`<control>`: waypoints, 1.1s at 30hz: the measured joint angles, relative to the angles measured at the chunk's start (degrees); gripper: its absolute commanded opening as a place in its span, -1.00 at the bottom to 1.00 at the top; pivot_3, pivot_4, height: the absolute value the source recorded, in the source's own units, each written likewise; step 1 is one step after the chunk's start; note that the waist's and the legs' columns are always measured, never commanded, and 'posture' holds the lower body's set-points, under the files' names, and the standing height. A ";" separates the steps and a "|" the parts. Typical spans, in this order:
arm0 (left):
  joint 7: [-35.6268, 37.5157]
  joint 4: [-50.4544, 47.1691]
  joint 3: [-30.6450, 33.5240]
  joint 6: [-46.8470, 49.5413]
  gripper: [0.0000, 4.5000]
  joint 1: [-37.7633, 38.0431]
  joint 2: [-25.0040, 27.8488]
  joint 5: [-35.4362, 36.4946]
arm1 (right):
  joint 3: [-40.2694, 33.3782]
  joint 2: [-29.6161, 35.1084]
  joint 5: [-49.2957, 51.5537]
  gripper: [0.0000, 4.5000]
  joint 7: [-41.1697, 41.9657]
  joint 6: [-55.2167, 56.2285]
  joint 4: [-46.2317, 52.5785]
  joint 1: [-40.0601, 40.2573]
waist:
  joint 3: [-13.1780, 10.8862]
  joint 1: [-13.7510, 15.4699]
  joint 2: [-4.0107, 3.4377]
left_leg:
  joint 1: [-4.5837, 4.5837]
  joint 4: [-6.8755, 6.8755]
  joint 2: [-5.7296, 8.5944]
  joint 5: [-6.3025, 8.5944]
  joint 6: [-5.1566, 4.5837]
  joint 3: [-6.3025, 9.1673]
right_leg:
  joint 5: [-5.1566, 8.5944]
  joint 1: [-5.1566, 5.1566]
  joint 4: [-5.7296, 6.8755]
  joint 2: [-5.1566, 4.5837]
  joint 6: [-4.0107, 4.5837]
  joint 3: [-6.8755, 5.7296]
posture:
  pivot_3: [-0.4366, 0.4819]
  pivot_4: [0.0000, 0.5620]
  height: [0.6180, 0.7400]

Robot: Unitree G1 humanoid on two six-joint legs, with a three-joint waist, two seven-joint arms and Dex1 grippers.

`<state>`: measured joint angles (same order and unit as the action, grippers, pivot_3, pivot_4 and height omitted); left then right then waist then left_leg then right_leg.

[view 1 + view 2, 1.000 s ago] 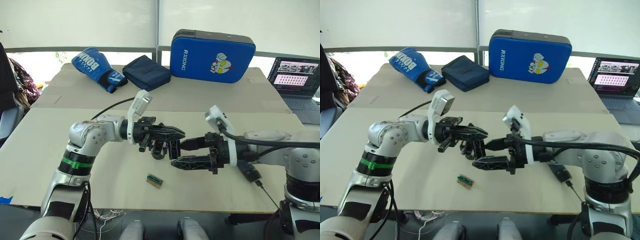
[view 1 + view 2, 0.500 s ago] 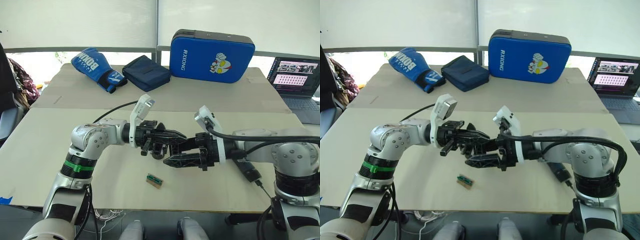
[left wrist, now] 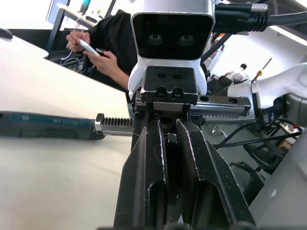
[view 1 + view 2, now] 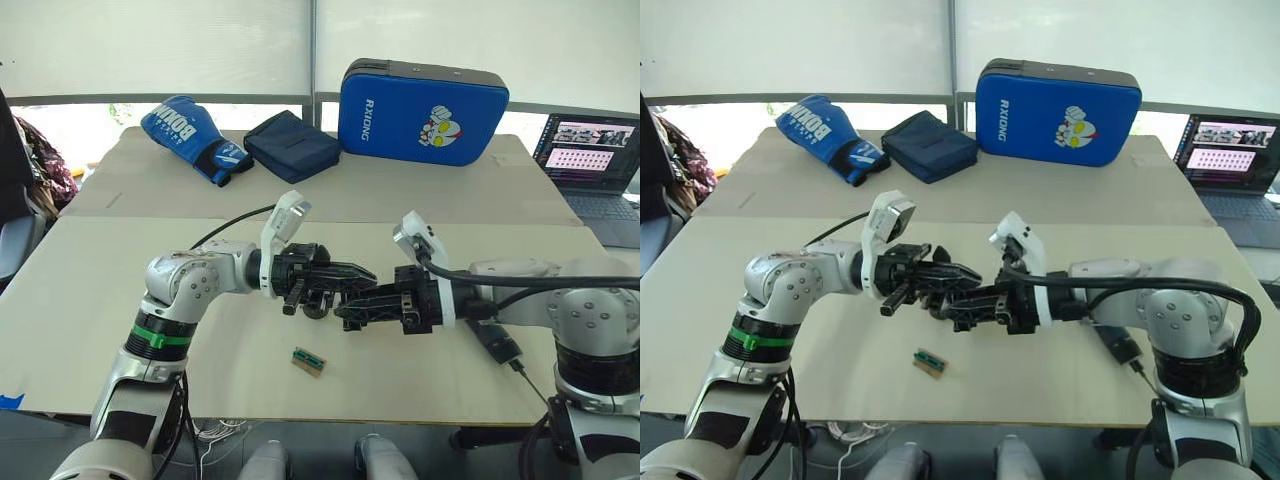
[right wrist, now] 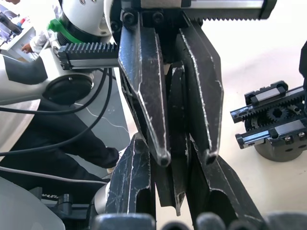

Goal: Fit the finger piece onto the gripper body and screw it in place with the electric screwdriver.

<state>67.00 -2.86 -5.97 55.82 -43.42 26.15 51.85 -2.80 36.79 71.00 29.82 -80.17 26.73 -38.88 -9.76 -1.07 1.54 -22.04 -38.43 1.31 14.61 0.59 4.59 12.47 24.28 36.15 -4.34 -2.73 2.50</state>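
Black flat pointed blade, the finger piece (image 5: pixel 176 124): held in mid-air above the pale tabletop (image 4: pixel 120 290), between the two arms; left pincer (image 4: pixel 366 280) appears pressed onto its sides, pinching it, pointed end toward the right arm; right pincer (image 4: pixel 345 312) closed, one finger on either side of the blade, gripping it too.

Black chunky block with toothed racks and a small gear, the gripper body (image 5: pixel 271 129): standing on the tabletop just beside and below the meeting pincers.

Black cylindrical electric screwdriver (image 4: pixel 497 343): lying on the tabletop under the right forearm, unused.

Small green-topped brown block (image 4: pixel 309 361): near the front edge, apart.

Step judged: hand-over of the blade. Advice: check that the right pincer sits squarely on the flat faces before the left lets go; keep the mounting end exposed; then lower it onto the block.
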 measured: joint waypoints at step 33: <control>15.47 49.89 2.40 -67.68 1.00 3.15 1.47 -37.97 | 2.58 0.74 -29.19 -0.81 25.17 43.77 -3.69 21.94 | 0.00 0.34 0.00 | -0.10 -0.28 0.02 0.03 -0.05 -0.01 | -0.03 -0.01 0.05 -0.02 -0.04 -0.06 | -0.05 -0.47 1.00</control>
<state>82.47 47.02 -3.57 -11.85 -40.27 27.62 13.88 -0.22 37.53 41.81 55.00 -36.39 23.04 -16.94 -9.76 -0.73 1.55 -22.15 -38.71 1.33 14.64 0.54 4.58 12.44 24.27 36.20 -4.36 -2.77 2.44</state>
